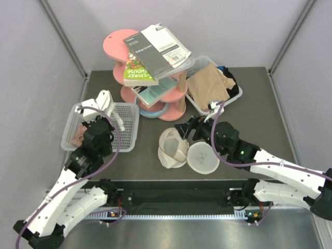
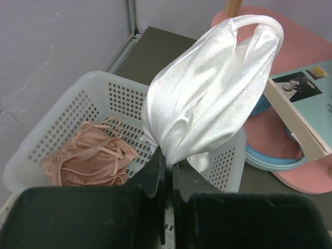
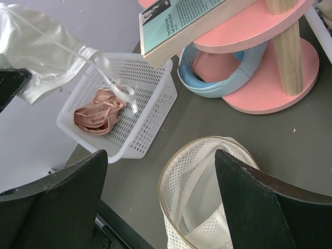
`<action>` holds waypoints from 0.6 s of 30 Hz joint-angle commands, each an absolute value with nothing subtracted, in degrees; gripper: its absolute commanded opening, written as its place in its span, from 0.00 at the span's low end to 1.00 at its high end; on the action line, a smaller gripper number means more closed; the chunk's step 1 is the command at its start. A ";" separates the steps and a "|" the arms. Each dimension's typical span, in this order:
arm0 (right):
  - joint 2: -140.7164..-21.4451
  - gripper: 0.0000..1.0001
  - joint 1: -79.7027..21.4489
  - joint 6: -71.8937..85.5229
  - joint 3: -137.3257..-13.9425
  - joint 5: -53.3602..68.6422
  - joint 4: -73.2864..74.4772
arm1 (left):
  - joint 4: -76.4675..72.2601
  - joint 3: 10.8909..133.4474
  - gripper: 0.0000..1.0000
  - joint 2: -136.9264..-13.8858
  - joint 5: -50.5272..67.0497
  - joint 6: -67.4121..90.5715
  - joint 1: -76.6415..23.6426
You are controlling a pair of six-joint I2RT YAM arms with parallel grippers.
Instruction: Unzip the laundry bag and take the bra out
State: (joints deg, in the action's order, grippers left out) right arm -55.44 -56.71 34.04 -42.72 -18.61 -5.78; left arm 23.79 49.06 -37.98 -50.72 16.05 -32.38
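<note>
With our left end effector [image 2: 167, 161] pinched on the bra [image 2: 207, 88] above the basket [image 2: 98, 93] and our right end effector [image 3: 158, 161] spread wide over the unzipped laundry bag [image 3: 199, 207] on the worktop [image 3: 290, 145], we judge only set-down remains.

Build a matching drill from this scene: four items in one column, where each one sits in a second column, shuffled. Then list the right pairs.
Column one
1. bra
2. laundry bag
3. pinkish-brown bundle
4. light blue ring

Column two
A. inside the white basket
B. lying open on the table
C. pinched in the left gripper
D. at the foot of the pink stand

Pairs: 1-C, 2-B, 3-A, 4-D
</note>
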 commanded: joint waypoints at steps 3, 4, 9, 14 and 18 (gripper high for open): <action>-54.49 0.84 -56.25 33.92 -42.54 -18.63 -6.59 | 24.79 47.29 0.00 -39.37 -51.07 18.80 -32.08; -54.58 0.84 -56.25 33.93 -42.54 -18.63 -6.68 | 24.79 46.85 0.00 -39.72 -50.19 19.33 -31.82; -54.41 0.84 -56.25 34.01 -42.36 -18.37 -6.42 | 23.56 45.36 0.00 -42.71 -40.72 22.14 -23.86; -53.96 0.84 -56.16 34.01 -42.28 -18.46 -5.89 | 23.03 44.03 0.00 -44.99 -29.37 24.34 -17.05; -53.70 0.84 -55.99 34.10 -42.01 -18.46 -5.71 | 23.46 44.03 0.02 -46.58 -26.46 24.96 -16.35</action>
